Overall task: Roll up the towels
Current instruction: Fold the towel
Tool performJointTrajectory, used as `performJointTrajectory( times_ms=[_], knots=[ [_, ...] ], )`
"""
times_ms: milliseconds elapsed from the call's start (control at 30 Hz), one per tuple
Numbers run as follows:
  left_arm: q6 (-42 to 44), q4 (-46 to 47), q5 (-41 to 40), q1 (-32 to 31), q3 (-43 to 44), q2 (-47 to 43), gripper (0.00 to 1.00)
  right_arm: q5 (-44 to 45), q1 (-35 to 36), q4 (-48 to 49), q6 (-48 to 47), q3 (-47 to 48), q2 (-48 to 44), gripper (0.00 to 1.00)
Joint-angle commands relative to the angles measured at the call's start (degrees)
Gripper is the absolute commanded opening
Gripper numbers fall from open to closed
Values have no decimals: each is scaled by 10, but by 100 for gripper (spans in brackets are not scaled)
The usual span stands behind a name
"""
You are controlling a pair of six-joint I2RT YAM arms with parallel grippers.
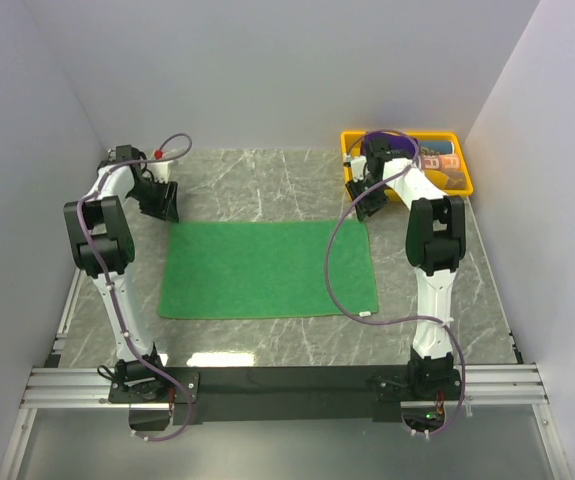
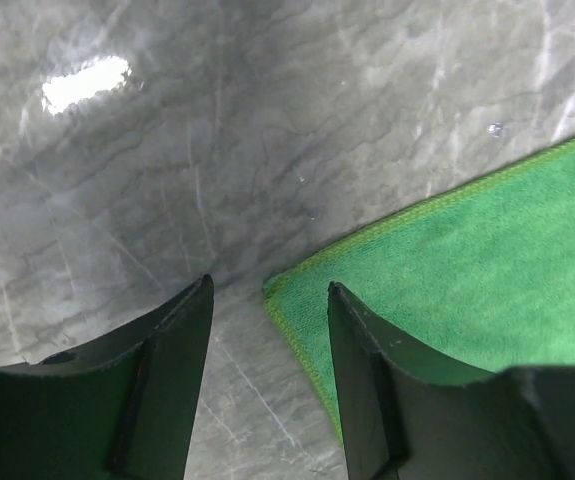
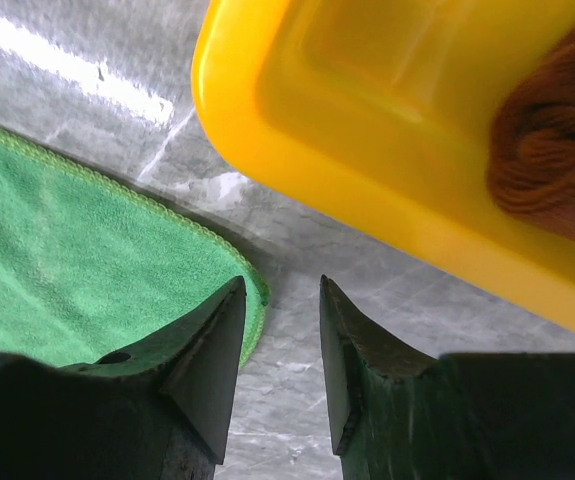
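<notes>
Green towel [image 1: 267, 270] flat on your bench [image 1: 247, 185], left gripper [image 2: 269, 288] open at 1 far corner, right gripper [image 3: 282, 288] open beside the other.

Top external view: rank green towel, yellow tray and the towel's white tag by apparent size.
1. green towel: by far the largest.
2. yellow tray: clearly smaller.
3. white tag: a tiny speck at the towel's near right corner.
All three lie at table level, so nearness to the camera does not skew the order.

Obstacle: yellow tray [image 3: 297, 140] sitting far right, crowding right gripper [image 3: 281, 285] | Free: bare table [image 1: 257, 185] lying open beyond green towel [image 1: 267, 270]
</notes>
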Motion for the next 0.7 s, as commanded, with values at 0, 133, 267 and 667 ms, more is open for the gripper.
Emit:
performJointTrajectory(
  times_ms=[0,133,267,667],
  knots=[
    [41,-44,39,6,43,6,55,-17,1,-23,-22,12,10,43],
    [55,-63,47,15,60,21,54,-25,-3,-35,-35,15,19,40],
    [57,-68,50,19,60,27,51,-28,-6,-34,-34,16,26,32],
    [56,-73,87,19,53,40,43,-54,-15,-45,-34,22,34,18]
  ],
)
